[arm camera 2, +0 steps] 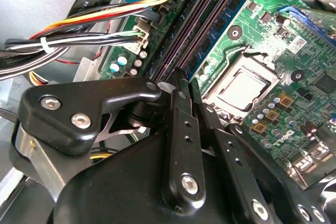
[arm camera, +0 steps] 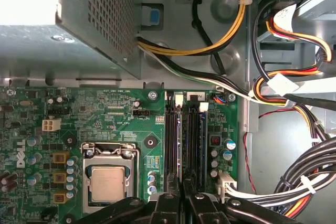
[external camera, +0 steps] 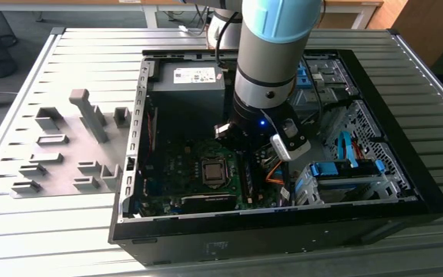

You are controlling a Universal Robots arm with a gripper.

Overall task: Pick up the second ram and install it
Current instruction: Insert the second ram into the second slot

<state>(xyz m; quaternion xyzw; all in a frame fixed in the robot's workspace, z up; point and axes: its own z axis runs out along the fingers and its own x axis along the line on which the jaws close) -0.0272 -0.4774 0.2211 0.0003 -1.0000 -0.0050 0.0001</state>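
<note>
In the first wrist view the gripper (arm camera: 184, 184) has its two black fingers (arm camera: 169, 203) drawn almost together, leaving only a thin gap. The near end of the second ram (arm camera: 182, 140) runs straight into that gap, so I judge the fingers are pinching it by its flat faces. The stick is seen edge-on as a narrow blue-green line. It stands among the black memory slots (arm camera: 170, 140), just beside the processor socket (arm camera: 107, 182), on the side away from the socket's capacitors.

In the second wrist view the same stick (arm camera 2: 231, 19) shows its face, with small chips along it, between the socket (arm camera 2: 244, 90) and the dark slots. Whether it is fully seated I cannot tell.

It should handle as light, stiff and thin. It is fragile at its chips and contact edge, and the bare faces are slippery. The sound hold is across the faces near the upper edge, kept square to the slot.

Farther from the socket, past the slots, lie bundled cables (arm camera: 294, 98), and beyond the board sits the perforated power supply (arm camera: 79, 24).

In the exterior view the arm (external camera: 271, 63) reaches down into the open computer case (external camera: 406, 190). Well apart from the socket, outside the case, stand the grey holder blocks (external camera: 83, 173).
</note>
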